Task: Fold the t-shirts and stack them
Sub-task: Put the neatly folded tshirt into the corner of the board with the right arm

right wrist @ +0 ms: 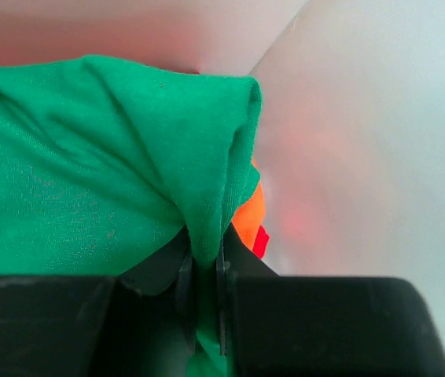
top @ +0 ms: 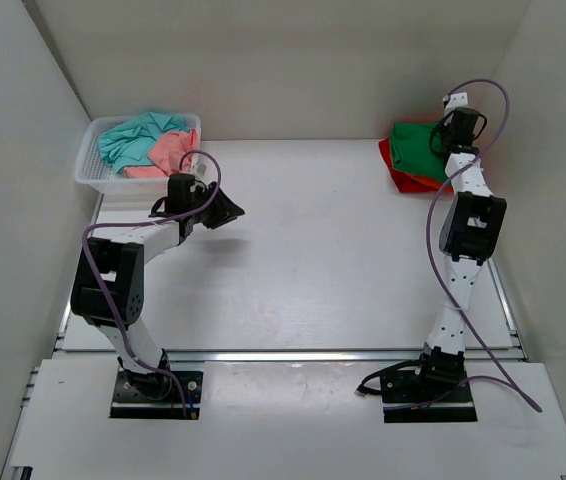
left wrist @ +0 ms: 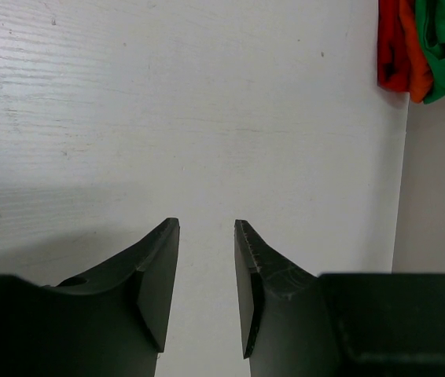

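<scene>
The right gripper is clamped tight on a fold of the green shirt, the cloth pinched between its fingers and bunching up above them. Just below that fold, on the right, a bit of the orange shirt peeks out, with a sliver of red cloth beside it. From above, the green shirt lies on top of the orange and red ones in a pile at the far right corner of the table, close against the right wall, and the right arm reaches out over it.

The left gripper is open and holds nothing; its two dark fingers are apart, with bare table showing between them. It hovers over the left part of the table, pointing toward the middle, well apart from the pile.

Behind it, in the far left corner, sits a white mesh basket. A teal shirt and a pink shirt lie crumpled inside, the pink one toward the right side and touching the teal.
</scene>
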`<state>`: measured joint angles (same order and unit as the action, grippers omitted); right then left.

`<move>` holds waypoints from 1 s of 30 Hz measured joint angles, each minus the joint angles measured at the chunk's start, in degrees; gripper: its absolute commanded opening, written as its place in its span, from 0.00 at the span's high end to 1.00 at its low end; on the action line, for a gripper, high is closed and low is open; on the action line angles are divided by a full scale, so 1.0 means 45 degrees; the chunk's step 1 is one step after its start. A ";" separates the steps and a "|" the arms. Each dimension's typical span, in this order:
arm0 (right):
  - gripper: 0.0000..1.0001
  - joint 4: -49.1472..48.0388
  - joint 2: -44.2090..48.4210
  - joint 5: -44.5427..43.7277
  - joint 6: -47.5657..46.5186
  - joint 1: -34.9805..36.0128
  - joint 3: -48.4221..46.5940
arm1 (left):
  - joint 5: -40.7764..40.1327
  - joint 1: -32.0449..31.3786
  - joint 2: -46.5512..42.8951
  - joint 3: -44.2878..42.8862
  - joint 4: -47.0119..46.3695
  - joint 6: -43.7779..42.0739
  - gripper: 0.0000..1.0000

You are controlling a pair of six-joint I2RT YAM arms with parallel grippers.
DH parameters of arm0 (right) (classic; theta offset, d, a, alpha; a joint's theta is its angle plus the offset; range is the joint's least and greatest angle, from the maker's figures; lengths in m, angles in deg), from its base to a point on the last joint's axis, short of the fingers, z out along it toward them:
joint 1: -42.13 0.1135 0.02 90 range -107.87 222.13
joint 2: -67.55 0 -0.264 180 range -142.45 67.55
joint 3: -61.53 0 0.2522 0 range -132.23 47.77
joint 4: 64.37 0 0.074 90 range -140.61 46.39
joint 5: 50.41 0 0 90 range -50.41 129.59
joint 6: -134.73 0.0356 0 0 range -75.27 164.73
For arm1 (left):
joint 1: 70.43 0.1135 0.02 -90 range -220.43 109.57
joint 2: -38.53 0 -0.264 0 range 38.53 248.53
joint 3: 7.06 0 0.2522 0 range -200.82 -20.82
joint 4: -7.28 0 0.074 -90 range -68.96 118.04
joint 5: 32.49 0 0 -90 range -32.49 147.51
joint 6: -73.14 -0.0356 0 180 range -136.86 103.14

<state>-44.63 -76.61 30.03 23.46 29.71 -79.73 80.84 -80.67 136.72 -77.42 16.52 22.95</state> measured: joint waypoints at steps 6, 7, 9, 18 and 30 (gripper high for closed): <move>0.16 -0.0729 0.0500 -0.0772 -0.0087 -0.0010 0.0374 | 0.0010 -0.0005 0.0000 0.0185 0.0049 -0.0024 0.54; 0.14 -0.0860 0.0675 -0.1005 -0.0112 -0.0005 0.0476 | 0.0010 -0.0005 0.0000 0.0194 0.0092 -0.0024 0.54; 0.10 -0.0971 0.1117 -0.1360 -0.0034 -0.0010 0.0714 | 0.0024 -0.0005 0.0000 0.0189 0.0189 -0.0083 0.55; 0.07 0.1365 0.6300 -0.1311 0.1758 0.0559 0.3750 | -0.0287 0.0068 -0.0476 -0.0287 0.2725 -0.1481 0.01; 0.01 0.4750 1.5324 -0.0355 0.5969 0.7844 1.4989 | -0.0651 -0.1253 -0.1967 -0.2161 0.7388 -0.3813 0.01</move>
